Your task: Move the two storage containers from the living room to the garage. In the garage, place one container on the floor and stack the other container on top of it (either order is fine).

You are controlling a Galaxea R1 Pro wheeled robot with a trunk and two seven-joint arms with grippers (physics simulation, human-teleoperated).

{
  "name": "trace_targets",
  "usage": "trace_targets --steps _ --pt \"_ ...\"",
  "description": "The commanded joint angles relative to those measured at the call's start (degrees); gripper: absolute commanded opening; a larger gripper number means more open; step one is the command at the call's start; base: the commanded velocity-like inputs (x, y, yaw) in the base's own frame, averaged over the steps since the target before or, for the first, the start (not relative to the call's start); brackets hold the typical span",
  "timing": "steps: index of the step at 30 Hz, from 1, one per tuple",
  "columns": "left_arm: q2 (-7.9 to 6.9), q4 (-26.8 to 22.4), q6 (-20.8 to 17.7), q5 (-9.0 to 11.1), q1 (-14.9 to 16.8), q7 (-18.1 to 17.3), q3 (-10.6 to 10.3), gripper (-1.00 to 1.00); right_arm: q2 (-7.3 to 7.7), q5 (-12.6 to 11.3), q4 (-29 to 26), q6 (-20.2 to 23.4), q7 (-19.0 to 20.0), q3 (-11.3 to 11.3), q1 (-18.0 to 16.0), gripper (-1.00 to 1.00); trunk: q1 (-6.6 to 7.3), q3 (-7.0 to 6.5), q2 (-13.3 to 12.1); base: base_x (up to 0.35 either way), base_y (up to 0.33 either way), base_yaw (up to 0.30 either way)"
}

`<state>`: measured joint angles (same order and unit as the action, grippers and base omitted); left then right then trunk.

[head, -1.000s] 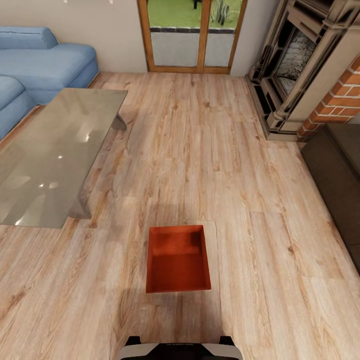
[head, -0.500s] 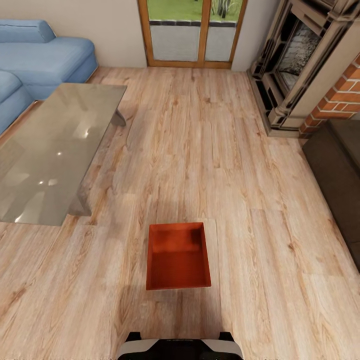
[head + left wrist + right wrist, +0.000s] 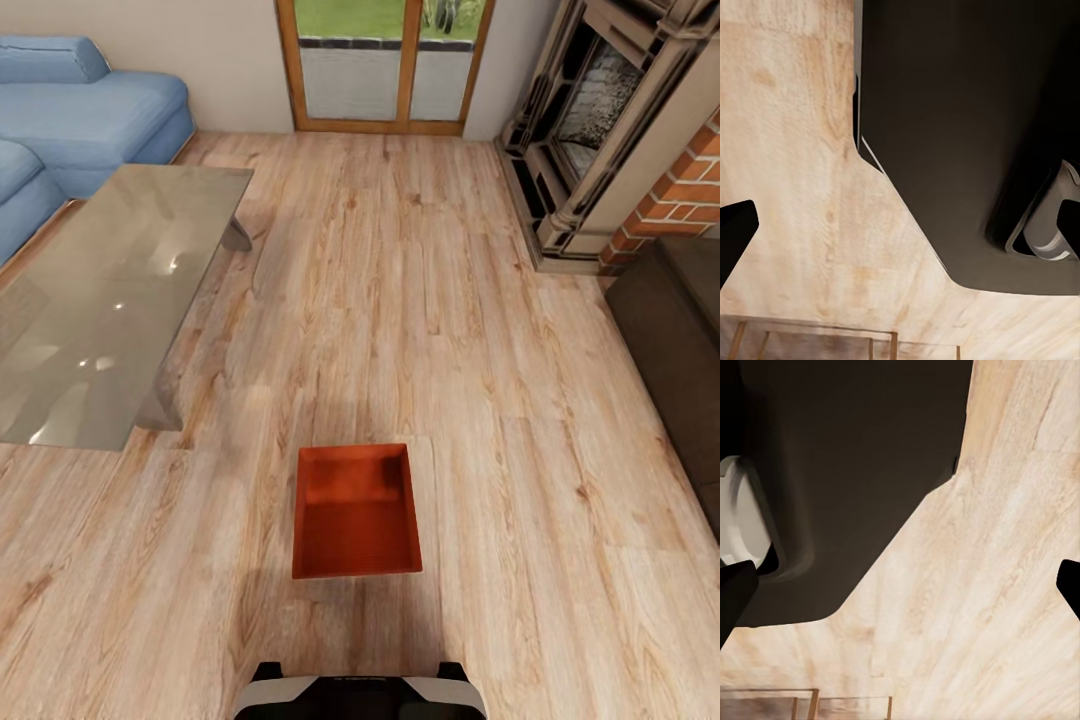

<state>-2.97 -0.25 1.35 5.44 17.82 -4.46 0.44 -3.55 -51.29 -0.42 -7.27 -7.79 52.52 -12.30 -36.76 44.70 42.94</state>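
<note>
Just orange bin (image 3: 356,512) on wood floor (image 3: 520,420) ahead

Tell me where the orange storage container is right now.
In the head view, the storage container sits on the wood floor directly ahead, right of the glass table.

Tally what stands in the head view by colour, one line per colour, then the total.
Orange-red: 1, the storage container on the wood plank floor
Blue: 1, the sofa
Glass grey: 1, the glass-topped table
Red brick: 1, the fireplace
Dark brown: 1, the low furniture piece at the right edge
Total: 5
</note>
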Motion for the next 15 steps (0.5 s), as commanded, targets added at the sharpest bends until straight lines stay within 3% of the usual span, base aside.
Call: trace_targets --steps 1,15 --pt "-0.02 0.1 0.1 0.6 0.0 -0.3 0.0 1.0 0.0 -0.5 0.0 -0.1 -0.2 0.5 0.0 1.0 -0.01 0.03 0.0 0.0 0.0 0.0" --pt "-0.02 0.1 0.1 0.7 0.0 -0.3 0.0 1.0 -0.07 -0.5 0.0 0.1 -0.2 0.5 0.0 1.0 -0.01 0.03 0.0 0.0 0.0 0.0"
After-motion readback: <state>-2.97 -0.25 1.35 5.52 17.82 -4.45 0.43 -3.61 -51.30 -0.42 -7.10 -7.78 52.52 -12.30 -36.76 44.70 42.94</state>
